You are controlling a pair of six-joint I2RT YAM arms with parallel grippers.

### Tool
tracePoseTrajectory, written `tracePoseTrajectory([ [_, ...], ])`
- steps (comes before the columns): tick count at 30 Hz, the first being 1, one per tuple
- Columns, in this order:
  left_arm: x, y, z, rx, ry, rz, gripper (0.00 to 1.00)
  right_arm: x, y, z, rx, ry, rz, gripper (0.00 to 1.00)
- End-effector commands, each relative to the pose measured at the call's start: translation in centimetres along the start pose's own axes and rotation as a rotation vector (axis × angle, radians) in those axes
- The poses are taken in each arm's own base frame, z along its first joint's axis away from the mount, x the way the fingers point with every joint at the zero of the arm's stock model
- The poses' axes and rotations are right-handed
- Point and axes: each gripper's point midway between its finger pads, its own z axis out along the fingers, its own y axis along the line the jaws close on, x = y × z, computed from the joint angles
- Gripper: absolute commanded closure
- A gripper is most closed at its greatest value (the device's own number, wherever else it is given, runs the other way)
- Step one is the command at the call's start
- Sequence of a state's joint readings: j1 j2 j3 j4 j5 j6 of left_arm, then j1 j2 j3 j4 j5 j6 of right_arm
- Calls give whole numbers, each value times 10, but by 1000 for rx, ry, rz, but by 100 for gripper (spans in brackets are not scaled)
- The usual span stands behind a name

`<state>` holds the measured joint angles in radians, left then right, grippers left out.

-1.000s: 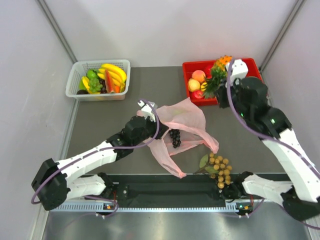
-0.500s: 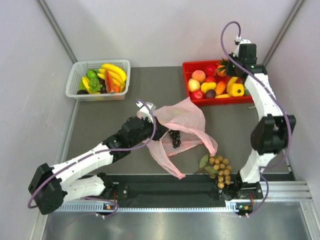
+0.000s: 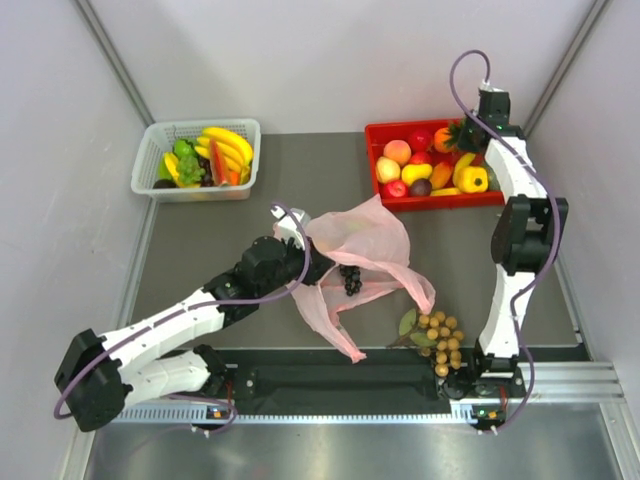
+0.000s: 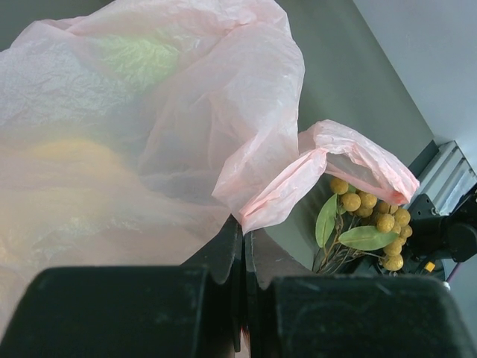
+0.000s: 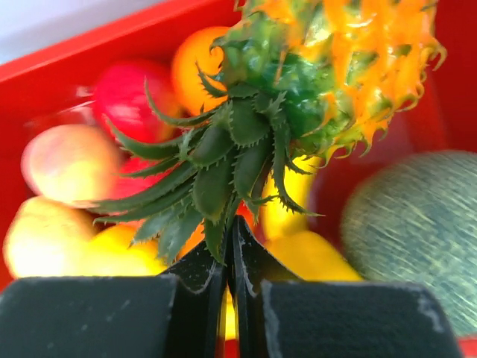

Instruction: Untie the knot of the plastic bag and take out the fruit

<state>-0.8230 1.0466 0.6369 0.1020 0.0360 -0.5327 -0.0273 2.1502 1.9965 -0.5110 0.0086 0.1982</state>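
Observation:
The pale-pink plastic bag (image 3: 368, 238) lies crumpled and open at mid table; no knot shows. My left gripper (image 3: 312, 268) is shut on a fold of its film, as the left wrist view (image 4: 244, 227) shows, with the bag (image 4: 149, 112) spread in front. Dark purple grapes (image 3: 350, 277) lie on the bag's near part. Tan grapes with a leaf (image 3: 440, 338) lie at the near edge and also show in the left wrist view (image 4: 373, 216). My right gripper (image 3: 468, 128) is shut on the green crown of the orange pineapple (image 5: 298, 67), over the red tray (image 3: 376, 131).
The red tray (image 5: 89, 45) holds several fruits, among them a peach (image 3: 397, 152), a yellow piece (image 3: 474, 179) and a green melon (image 5: 417, 224). A white mesh basket (image 3: 155, 140) with bananas and green pieces stands at the back left. Grey walls close both sides.
My right arm has stretched out to the back and brought the pineapple down to the far right of the red tray. My left gripper has kept its hold on the bag, barely moving.

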Motion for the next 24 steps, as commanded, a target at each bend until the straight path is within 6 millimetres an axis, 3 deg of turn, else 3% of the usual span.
tracePoseTrajectory([
  [1, -9, -3, -6, 14, -48, -6, 100, -60, -20, -49, 64, -228, 85, 100],
  [4, -7, -4, -3, 20, -37, -9, 100, -71, -22, -69, 74, -273, 93, 100],
  [5, -6, -5, -2, 26, -34, -12, 100, -69, -25, -63, 83, -253, 88, 100],
  [6, -5, -7, -1, 34, -30, -16, 100, -60, -28, -60, 95, -203, 89, 90],
  [7, -5, -7, 0, 37, -29, -21, 100, -72, -29, -63, 83, -211, 90, 78],
  [8, -4, -9, 0, 45, -24, -22, 100, -63, -33, -50, 85, -173, 96, 56],
  [9, -5, -9, 1, 45, -27, -25, 100, -52, -30, -46, 65, -117, 97, 50],
  [10, -6, -10, 0, 50, -30, -27, 100, -58, -30, -46, 52, -120, 102, 45],
  [11, -6, -10, 0, 49, -30, -26, 100, -52, -30, -40, 41, -94, 108, 30],
  [13, -5, -9, -2, 48, -31, -25, 100, -52, -27, -45, 12, -76, 116, 15],
  [16, -6, -6, -5, 32, -39, -21, 100, -56, -22, -65, -11, -95, 113, 12],
  [17, -7, -6, -7, 33, -43, -19, 100, -71, -17, -95, -26, -144, 109, 11],
  [18, -8, -6, -8, 30, -51, -16, 100, -74, -14, -110, -35, -163, 108, 11],
  [19, -7, -3, -8, 20, -54, -15, 100, -72, -9, -143, -41, -187, 88, 11],
  [20, -8, -1, -9, 11, -59, -14, 100, -67, -9, -160, -30, -194, 79, 11],
  [21, -8, 0, -10, 7, -61, -17, 100, -37, -17, -162, 17, -146, 76, 11],
  [22, -10, 5, -10, -24, -76, -20, 100, -41, -9, -205, 5, -211, 48, 11],
  [24, -10, 6, -10, -26, -76, -18, 100, -13, -18, -231, 67, -200, 39, 10],
])
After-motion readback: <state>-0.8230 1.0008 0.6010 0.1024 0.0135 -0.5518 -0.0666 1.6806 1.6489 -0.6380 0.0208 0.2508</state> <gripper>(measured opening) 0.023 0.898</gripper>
